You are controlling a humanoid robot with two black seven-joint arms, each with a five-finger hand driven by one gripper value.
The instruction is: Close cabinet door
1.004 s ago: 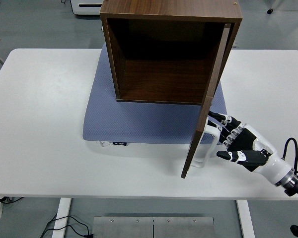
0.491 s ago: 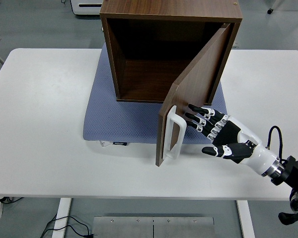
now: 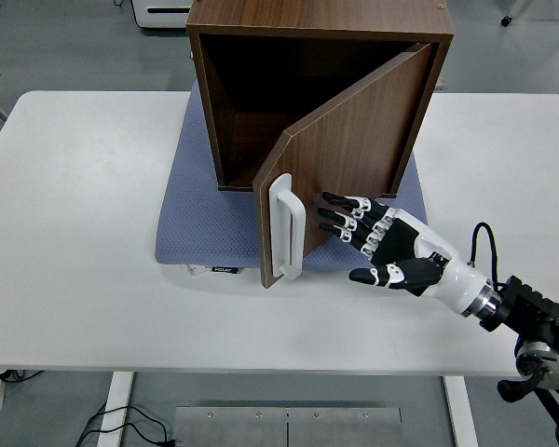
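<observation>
- fingers [image 3: 340, 212] of right hand [image 3: 382, 250] spread out flat, grasping nothing, tips against or just at the outer face of the cabinet door [image 3: 345, 158], right of the handle; exact contact hard to tell
- thumb sticks out low toward the near edge, apart from the door
- right wrist white, black forearm runs off to the lower right corner, thin black cable looping above it
- white handle [image 3: 287, 226] upright on the door's free edge, not gripped
- door partly open, hinged on the cabinet's right side, free edge swung out toward the near left, bottom corner just past the mat's near edge, over the table
- cabinet [image 3: 321, 56] dark wood, open front facing the camera, inside looks empty and dark
- cabinet sits on a blue-grey mat [image 3: 210, 228], mat lies on the white table [image 3: 74, 233]
- small label on the mat's near edge, too small to read
- left arm not visible
- grey floor behind the table, cables on the floor lower left
</observation>
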